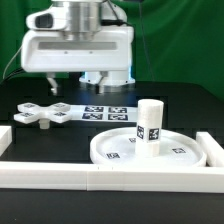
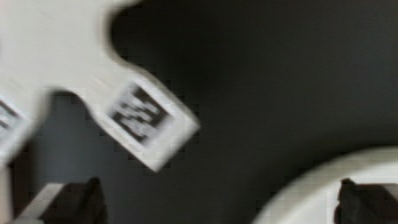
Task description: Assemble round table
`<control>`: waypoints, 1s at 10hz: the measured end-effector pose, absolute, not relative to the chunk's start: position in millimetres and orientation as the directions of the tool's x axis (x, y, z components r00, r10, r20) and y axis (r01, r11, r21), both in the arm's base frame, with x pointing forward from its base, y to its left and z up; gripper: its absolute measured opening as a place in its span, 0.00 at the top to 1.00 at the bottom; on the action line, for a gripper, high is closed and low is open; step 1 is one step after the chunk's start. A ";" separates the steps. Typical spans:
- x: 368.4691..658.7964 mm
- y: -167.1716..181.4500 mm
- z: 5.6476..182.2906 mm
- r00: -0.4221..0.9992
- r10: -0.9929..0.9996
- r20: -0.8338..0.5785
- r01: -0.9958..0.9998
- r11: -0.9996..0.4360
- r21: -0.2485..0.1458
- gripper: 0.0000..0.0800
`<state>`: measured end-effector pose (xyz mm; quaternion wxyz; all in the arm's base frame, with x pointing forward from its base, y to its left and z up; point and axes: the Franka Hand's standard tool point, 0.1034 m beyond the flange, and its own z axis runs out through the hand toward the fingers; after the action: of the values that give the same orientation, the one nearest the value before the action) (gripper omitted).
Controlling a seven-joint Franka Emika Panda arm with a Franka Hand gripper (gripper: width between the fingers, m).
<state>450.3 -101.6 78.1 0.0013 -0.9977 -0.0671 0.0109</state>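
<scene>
The big round disc (image 1: pixel 187 140) lies flat on the black tabletop (image 1: pixel 40 140), near the front and toward the exterior view's right. It is white and has a raised rim all the way round. Small black-and-white square tags show on it. The short thick post (image 1: pixel 150 122) stands upright on the disc, about in the middle. It has a tag on its side too.

The cross piece (image 1: pixel 45 112) sits raised off the tabletop on a short stem at the exterior view's left, well apart from the disc. It is white, it has four arms, and there are tags on the arms. In the wrist view one of these arms shows up close and blurry, and a bit of the disc's rim shows in a corner.

The marker board (image 1: pixel 105 112) lies flat between the cross piece and the disc, a little further back.

The robot arm (image 1: pixel 80 45) hangs above the tabletop, in front of the marker board. The jaws are apart and hold nothing. In the wrist view the two dark fingertips (image 2: pixel 71 200) sit wide apart, with dark tabletop and a bit of the disc's rim between them.

A long white bar (image 1: pixel 110 180) runs along the front of the tabletop, and more white bars lie at both sides
</scene>
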 end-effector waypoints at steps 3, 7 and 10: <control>451.9 -97.8 77.7 0.989 0.144 -0.022 0.144 -0.990 -0.005 0.19; 442.8 -124.6 64.7 0.989 0.143 -0.027 0.143 -0.989 0.018 0.19; 439.7 -147.2 57.1 0.980 0.194 -0.050 0.195 -0.981 0.011 0.19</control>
<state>439.7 -147.2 57.1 -0.0077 -0.9949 -0.0978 0.0243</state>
